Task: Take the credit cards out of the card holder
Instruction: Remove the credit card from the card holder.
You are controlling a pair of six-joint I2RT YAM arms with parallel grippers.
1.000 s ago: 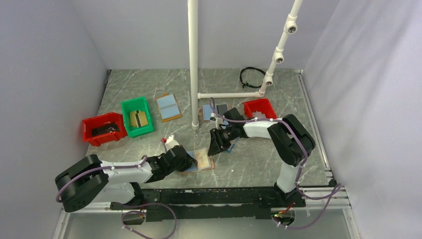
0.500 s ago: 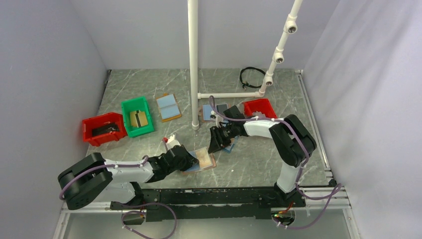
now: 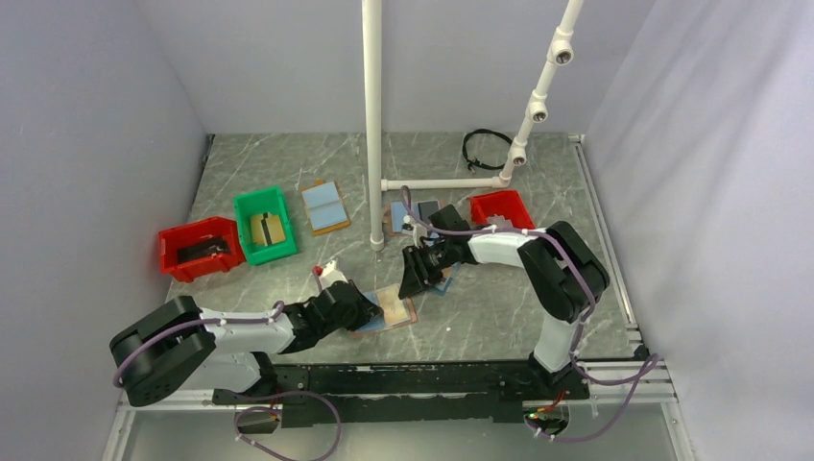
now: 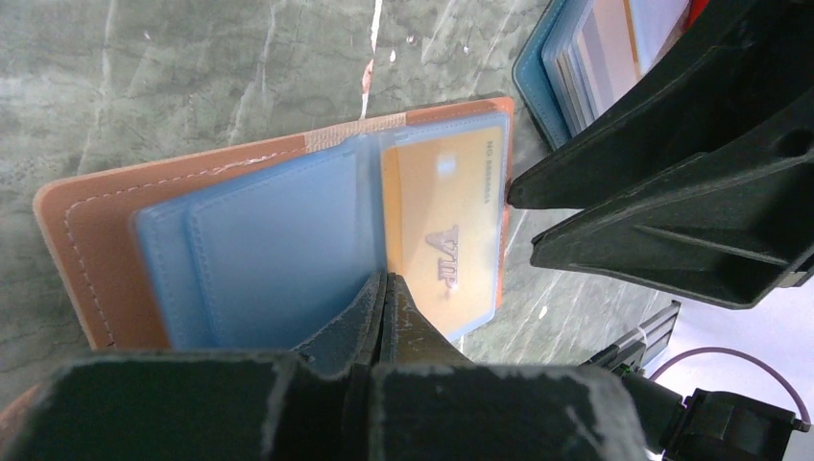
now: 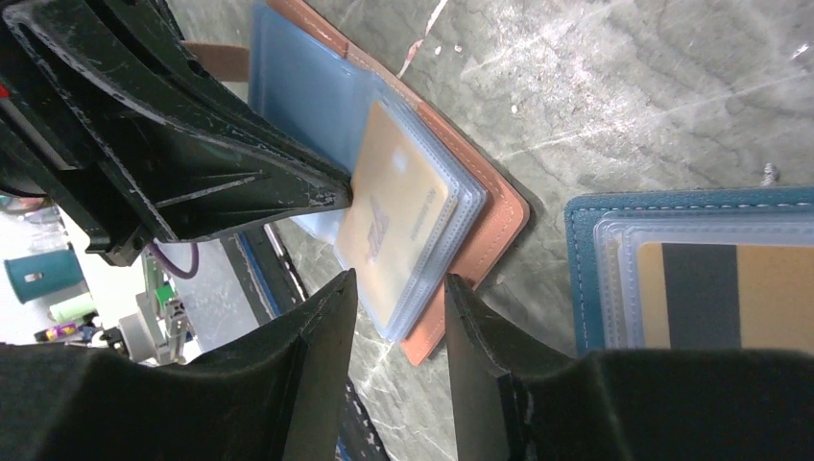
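Gold card [image 4: 442,221], sitting in a clear sleeve of the tan holder [image 4: 86,240], is the only thing carrying legible print.

- Left wrist view: large dark letters are sitting at the card's middle, turned sideways, and appear to read "VIP".
- Same view: a small line is running along the card's edge beside the holder's tan rim. It is starting with "NO", and the digits after it are blurring out.
- Right wrist view: the same card [image 5: 398,206] is showing a dark mark at its middle, too smeared to read.
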